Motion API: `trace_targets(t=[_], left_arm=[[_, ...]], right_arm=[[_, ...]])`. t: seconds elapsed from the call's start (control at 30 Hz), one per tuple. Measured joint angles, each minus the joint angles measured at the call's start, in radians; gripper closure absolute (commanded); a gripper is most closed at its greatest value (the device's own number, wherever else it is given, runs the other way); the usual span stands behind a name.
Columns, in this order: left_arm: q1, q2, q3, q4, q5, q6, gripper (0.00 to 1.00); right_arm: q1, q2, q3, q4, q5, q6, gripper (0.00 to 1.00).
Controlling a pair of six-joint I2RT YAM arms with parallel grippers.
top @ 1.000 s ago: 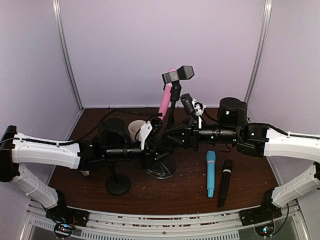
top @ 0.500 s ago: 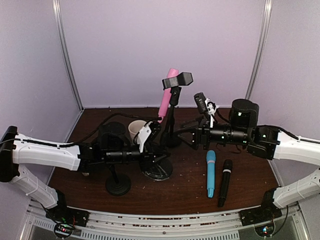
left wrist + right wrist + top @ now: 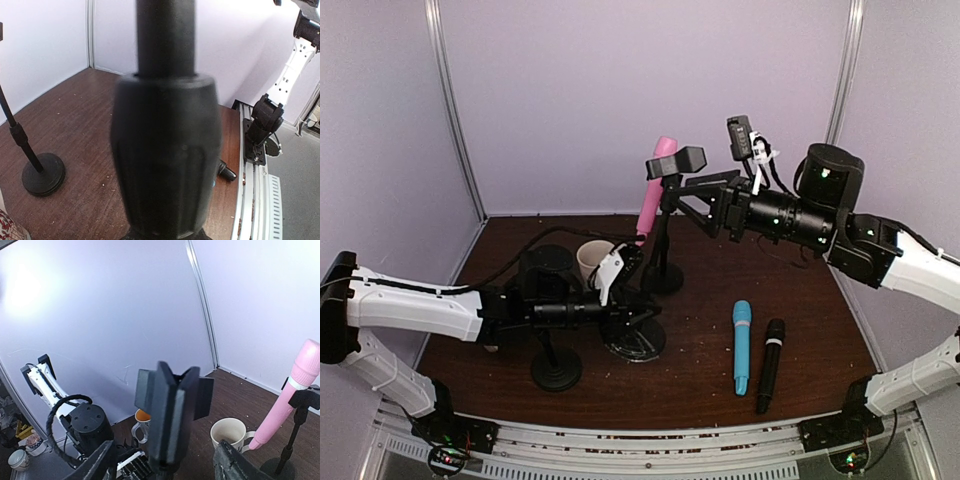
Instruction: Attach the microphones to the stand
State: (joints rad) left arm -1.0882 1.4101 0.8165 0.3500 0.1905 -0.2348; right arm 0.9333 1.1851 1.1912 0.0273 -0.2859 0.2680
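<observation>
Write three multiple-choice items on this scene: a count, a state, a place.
1. How many mics lie on the table? A. Two. B. One. C. None.
2. How is the right gripper? A. Shut on a mic. B. Open. C. Shut, empty.
3. Where is the pink mic? A. On the table. B. In the right gripper. C. In a stand clip.
Key: 1 A, the blue mic and black mic lie side by side. 2 B, its fingers stand apart either side of an empty clip. 3 C, that clip holds it tilted above the table.
</observation>
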Motion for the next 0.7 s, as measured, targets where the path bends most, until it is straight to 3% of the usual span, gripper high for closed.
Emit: trace_targets(t=[0.07, 0.17, 0.23, 0.7], left_arm=[[0.000, 0.000, 0.000, 0.000, 0.000, 0.000, 1.00], [0.000, 0.000, 0.000, -0.001, 0.000, -0.001, 1.00], [0.001, 0.000, 0.000, -0.010, -0.002, -0.009, 1.00], [0.005, 0.003, 0.000, -0.064, -0.033, -0.012, 1.00]], right_arm=[[0.000, 0.020, 0.007, -0.006, 0.018, 0.002, 0.47], [0.000, 0.043, 0.009, -0.016, 0.032, 0.010, 0.71], [0.002, 0.049, 0.009, -0.016, 0.033, 0.019, 0.82], [0.002, 0.045, -0.128, 0.177, 0.027, 0.137, 0.85]])
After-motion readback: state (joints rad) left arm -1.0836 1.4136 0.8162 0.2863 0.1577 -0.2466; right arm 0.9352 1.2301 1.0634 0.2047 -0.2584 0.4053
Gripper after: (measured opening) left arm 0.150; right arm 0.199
